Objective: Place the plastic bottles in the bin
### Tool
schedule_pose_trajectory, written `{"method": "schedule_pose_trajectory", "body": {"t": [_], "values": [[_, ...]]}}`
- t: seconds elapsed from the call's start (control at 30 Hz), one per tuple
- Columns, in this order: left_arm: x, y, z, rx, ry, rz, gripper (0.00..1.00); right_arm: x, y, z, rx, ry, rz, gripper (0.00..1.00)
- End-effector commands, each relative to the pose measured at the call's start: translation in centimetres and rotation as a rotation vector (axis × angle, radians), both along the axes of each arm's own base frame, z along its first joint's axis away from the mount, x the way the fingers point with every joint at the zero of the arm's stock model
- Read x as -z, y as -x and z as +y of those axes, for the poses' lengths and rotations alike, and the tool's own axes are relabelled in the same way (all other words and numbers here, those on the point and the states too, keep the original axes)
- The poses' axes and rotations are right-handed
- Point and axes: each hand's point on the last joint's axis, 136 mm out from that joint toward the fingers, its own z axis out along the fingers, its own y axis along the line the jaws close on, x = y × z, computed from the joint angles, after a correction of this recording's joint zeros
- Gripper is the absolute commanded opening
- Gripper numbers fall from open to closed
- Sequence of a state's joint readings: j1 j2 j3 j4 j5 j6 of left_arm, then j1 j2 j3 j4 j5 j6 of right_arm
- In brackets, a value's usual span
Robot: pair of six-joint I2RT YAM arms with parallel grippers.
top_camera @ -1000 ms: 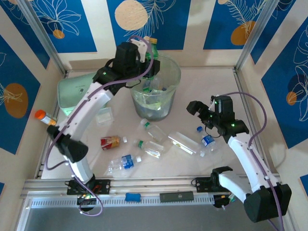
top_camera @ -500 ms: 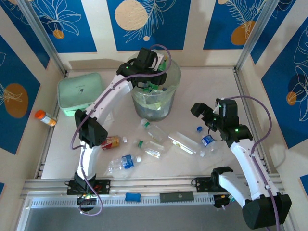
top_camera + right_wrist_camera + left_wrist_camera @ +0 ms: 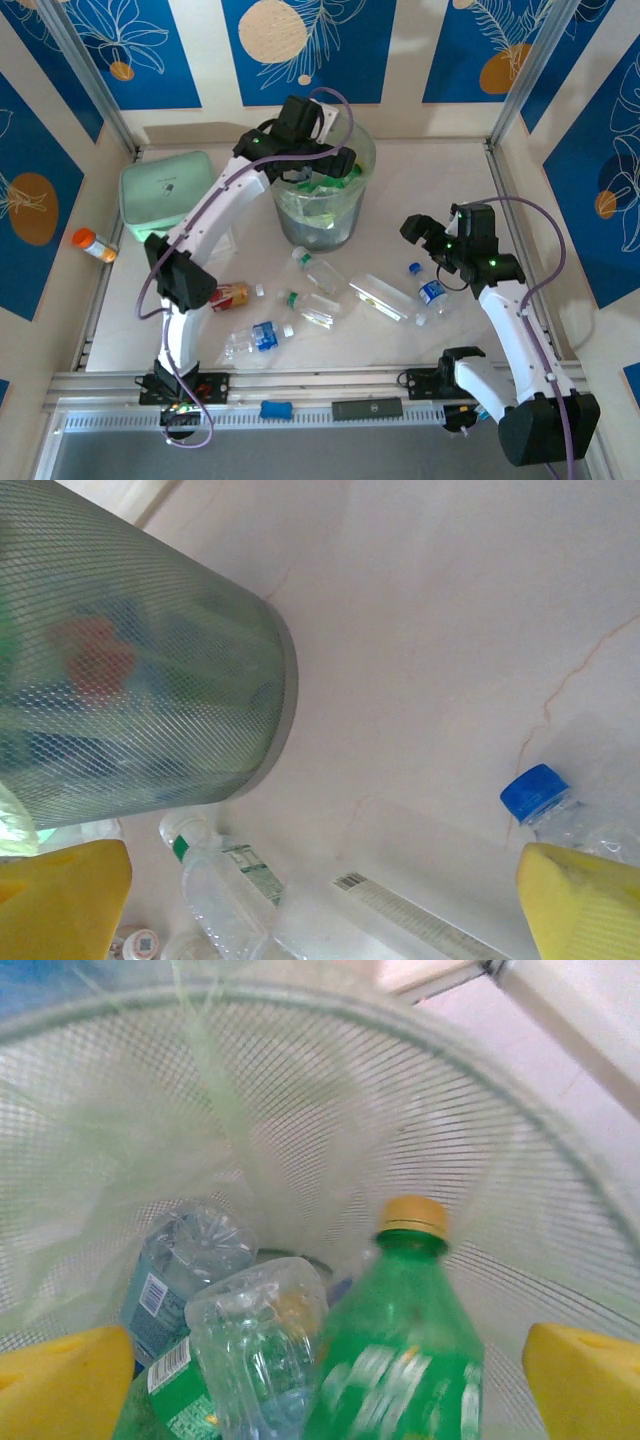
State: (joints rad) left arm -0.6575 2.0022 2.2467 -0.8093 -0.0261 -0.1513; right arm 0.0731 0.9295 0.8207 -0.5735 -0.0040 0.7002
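Loose plastic bottles [image 3: 262, 337] lie on the table [image 3: 440, 180] at 6 o'clock; right gripper [image 3: 418, 232] at 3 o'clock, wide open, empty, above blue-capped bottle [image 3: 432, 293]; left gripper [image 3: 338, 165] over bin [image 3: 345, 225] at 12, jaws spread, gripping nothing; green bottle [image 3: 400, 1360] inside; drop looks done; next: grasp a table bottle.

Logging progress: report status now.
Left gripper open over bin, green bottle loose inside. Right gripper open, near blue-cap bottle. Several bottles lie on table. Nothing blocking.
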Motion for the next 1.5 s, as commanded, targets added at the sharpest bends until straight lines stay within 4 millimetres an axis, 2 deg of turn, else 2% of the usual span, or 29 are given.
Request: {"method": "schedule_pose_trajectory", "body": {"t": [0.0, 0.17, 0.33, 0.5, 0.67, 0.77, 0.93, 1.13, 1.3, 1.47], "values": [[-6.8, 3.0, 0.7, 0.032, 0.122, -0.121, 1.0, -0.6, -0.1, -0.2, -0.046, 0.052, 0.016, 0.99], [-9.2, 5.4, 2.7, 0.017, 0.208, -0.189, 1.0, 0.5, -0.3, -0.6, -0.07, 0.113, 0.107, 0.99], [-10.0, 7.7, 5.2, -0.011, 0.257, -0.257, 1.0, 2.1, 0.2, -1.1, -0.087, 0.18, 0.21, 0.99], [-6.9, 9.4, 7.5, -0.056, 0.26, -0.275, 1.0, 4.7, 1.0, -1.8, -0.075, 0.259, 0.331, 0.99], [-2.2, 10.9, 9.6, -0.106, 0.271, -0.271, 1.0, 8.0, 2.5, -3.0, 0.0, 0.342, 0.459, 1.0], [0.3, 11.6, 10.5, -0.135, 0.289, -0.259, 1.0, 9.2, 3.2, -3.6, 0.019, 0.389, 0.525, 0.98], [4.3, 12.5, 11.2, -0.159, 0.311, -0.211, 1.0, 11.1, 3.9, -3.8, 0.01, 0.416, 0.626, 0.98], [8.3, 13.1, 11.1, -0.152, 0.297, -0.14, 1.0, 12.9, 5.1, -4.1, -0.011, 0.442, 0.713, 0.9], [10.6, 13.4, 11.3, -0.159, 0.257, -0.094, 1.0, 14.1, 6.5, -3.9, -0.047, 0.453, 0.794, 0.86], [11.3, 13.1, 12.1, -0.191, 0.215, -0.102, 1.0, 15.1, 7.1, -4.1, -0.048, 0.461, 0.83, 0.85]]}}
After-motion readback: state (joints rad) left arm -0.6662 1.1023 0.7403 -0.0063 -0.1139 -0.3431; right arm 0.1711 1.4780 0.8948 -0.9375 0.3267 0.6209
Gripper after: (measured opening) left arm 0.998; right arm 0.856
